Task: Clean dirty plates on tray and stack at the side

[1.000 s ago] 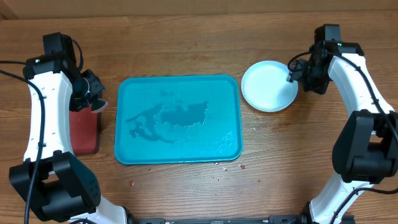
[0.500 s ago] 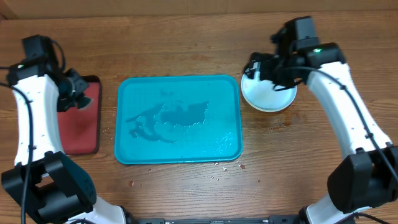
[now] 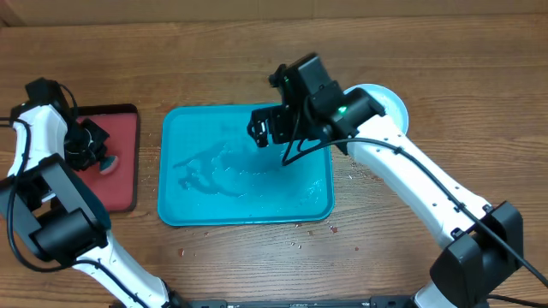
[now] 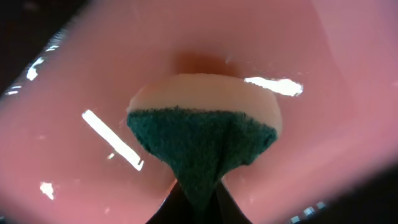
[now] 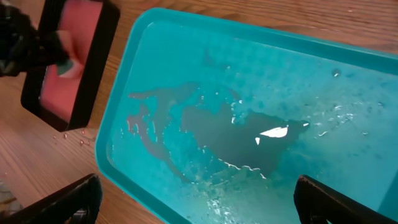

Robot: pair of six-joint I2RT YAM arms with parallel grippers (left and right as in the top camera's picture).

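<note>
Overhead: the left gripper (image 3: pixel 90 147) hangs over the red tray (image 3: pixel 120 192), closed on a sponge (image 3: pixel 107 162) that sits just below its fingers. The right gripper (image 3: pixel 267 128) hovers over the upper middle of the tray (image 3: pixel 184 210), jaws apart and holding nothing. Water (image 3: pixel 231 162) lies on the tray just beside and below it. The plates (image 3: pixel 391 98) sit on the table (image 3: pixel 257 51) behind this gripper, past the tray's right rim, partly hidden by the arm.

Left wrist: the left gripper (image 4: pixel 196 202) pinches the sponge (image 4: pixel 205 134) by its green pad, the white foam on the far side. The red tray (image 4: pixel 311 143) lies beneath.

Right wrist: the right gripper (image 5: pixel 196 193) stands wide open. Beneath it lies the wet tray (image 5: pixel 186 74) with a pool of water (image 5: pixel 249 143). The red tray (image 5: pixel 84 37) lies far ahead to its left.
</note>
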